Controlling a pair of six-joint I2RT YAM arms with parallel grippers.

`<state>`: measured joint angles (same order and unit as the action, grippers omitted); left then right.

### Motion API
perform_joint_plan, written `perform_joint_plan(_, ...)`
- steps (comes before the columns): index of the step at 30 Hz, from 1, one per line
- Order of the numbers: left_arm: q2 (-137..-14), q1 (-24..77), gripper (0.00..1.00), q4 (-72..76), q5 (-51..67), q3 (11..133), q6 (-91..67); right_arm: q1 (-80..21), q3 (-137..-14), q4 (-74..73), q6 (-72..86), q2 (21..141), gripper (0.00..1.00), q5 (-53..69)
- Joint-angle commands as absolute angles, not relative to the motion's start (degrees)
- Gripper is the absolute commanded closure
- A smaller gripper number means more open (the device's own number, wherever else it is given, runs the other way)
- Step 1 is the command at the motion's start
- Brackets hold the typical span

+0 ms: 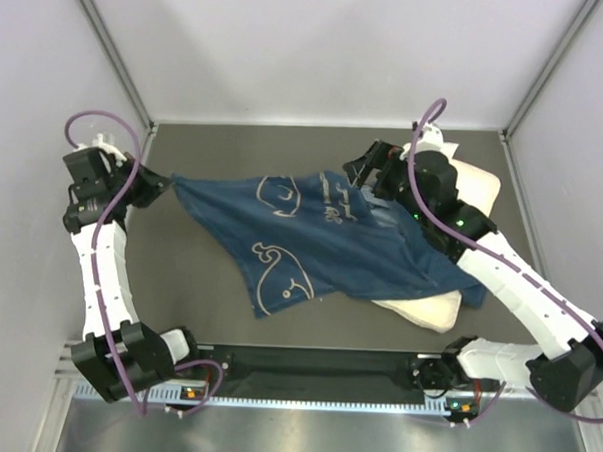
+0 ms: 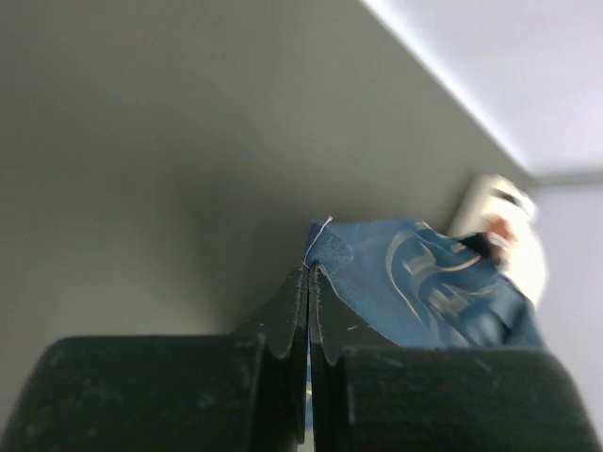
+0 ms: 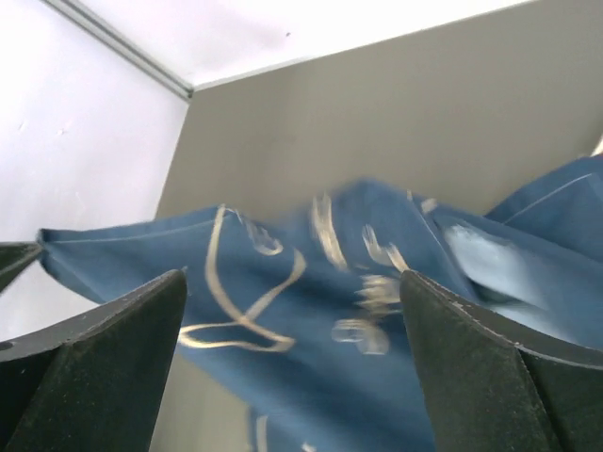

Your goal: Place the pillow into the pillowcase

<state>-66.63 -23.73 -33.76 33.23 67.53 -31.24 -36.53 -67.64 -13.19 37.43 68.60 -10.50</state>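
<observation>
The dark blue pillowcase [image 1: 311, 241] with white whale drawings lies stretched across the table, its right part draped over the cream pillow [image 1: 433, 310]. The pillow [image 1: 476, 182] shows below the case and behind the right arm. My left gripper [image 1: 163, 183] is shut on the pillowcase's left corner [image 2: 325, 247] and holds it pulled out to the left. My right gripper [image 1: 362, 179] is open above the case's far right edge, its fingers [image 3: 113, 358] wide apart with the blue cloth [image 3: 311, 311] beneath them.
The dark grey table [image 1: 209, 282] is enclosed by white walls [image 1: 319, 47] at the back and both sides. A black rail [image 1: 305, 364] runs along the near edge between the arm bases.
</observation>
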Motion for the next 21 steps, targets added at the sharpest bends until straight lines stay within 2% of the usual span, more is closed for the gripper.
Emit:
perform_joint_plan(1, -67.1, -25.3, 1.00, -38.9, 16.6, 71.0, -21.8, -33.8, -71.4, -15.4, 31.8, 63.5, 0.05, -12.3)
perform_joint_plan(3, -68.7, -25.9, 1.00, -40.7, 13.1, 72.4, -21.0, -28.0, -70.4, -18.6, 32.1, 61.0, 0.05, -8.3)
perform_joint_plan(7, -72.9, -28.7, 1.00, -43.8, -1.3, 75.5, -22.1, -17.4, -63.4, -20.7, 34.2, 56.9, 0.04, -0.9)
perform_joint_plan(9, -72.9, -29.4, 0.93, -42.6, -1.3, 75.8, -22.2, -14.2, -58.8, -21.1, 34.0, 54.8, 0.03, -0.8)
perform_joint_plan(12, -72.3, -29.1, 0.56, -39.7, 11.6, 74.7, -22.7, -11.4, -54.4, -20.9, 33.5, 54.0, 0.01, 1.5)
perform_joint_plan(13, -72.0, -28.8, 0.18, -38.9, 13.9, 74.0, -22.8, -11.1, -53.7, -20.6, 33.2, 54.3, 0.01, 2.6)
perform_joint_plan(14, -71.8, -27.8, 0.08, -38.3, 16.3, 73.3, -22.9, -11.0, -52.1, -20.0, 32.7, 54.7, 0.02, 5.9)
perform_joint_plan(15, -71.7, -27.3, 0.01, -38.2, 16.7, 72.9, -22.7, -11.1, -51.5, -18.6, 32.6, 54.9, 0.03, 7.9)
perform_joint_plan(17, -70.8, -26.0, 0.01, -37.5, 17.0, 71.3, -22.5, -11.5, -50.2, -17.7, 32.3, 56.8, 0.04, 12.5)
perform_joint_plan(21, -69.9, -23.1, 0.01, -36.8, 22.8, 68.5, -21.9, -11.7, -50.4, -18.3, 30.5, 60.3, 0.03, 10.7)
